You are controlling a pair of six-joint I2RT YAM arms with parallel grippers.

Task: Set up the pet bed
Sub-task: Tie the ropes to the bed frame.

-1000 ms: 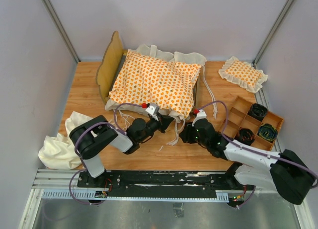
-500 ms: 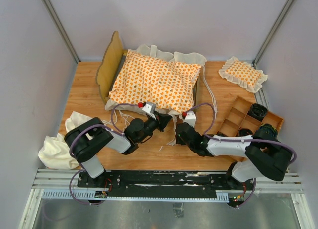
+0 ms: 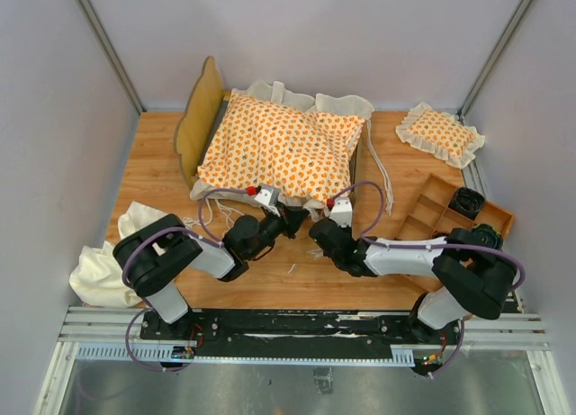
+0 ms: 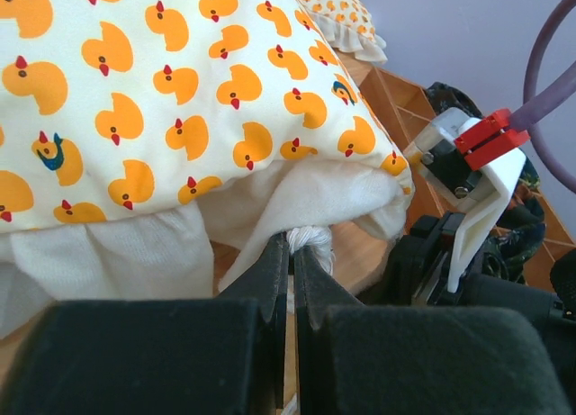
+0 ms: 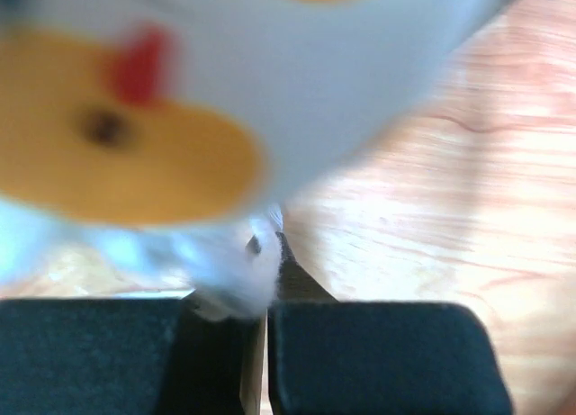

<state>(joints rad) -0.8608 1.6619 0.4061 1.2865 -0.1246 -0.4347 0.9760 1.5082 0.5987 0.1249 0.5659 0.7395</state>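
Left gripper [image 4: 291,244]: clamped on tie string [image 4: 306,239] beneath near edge of cushion [image 3: 279,149]. Right gripper [image 3: 317,230]: pinched on white tie string, just beside. Cushion atop bed frame [image 3: 200,118], overhanging both fingertips. Right: small pillow [image 3: 441,133], compartment tray [image 3: 430,219]. Left: cream cloth [image 3: 108,266].

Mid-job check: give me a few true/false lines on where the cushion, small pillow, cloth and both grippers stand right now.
1. The large cushion lies on the bed frame. True.
2. The left gripper is open. False: it is shut on a white tie string.
3. The small pillow sits on the cushion. False: it lies apart, at the table's far right corner.
4. The right gripper is shut on a tie string below the cushion's near edge. True.
5. The cream cloth lies beside the right arm. False: it is at the near left, by the left arm.
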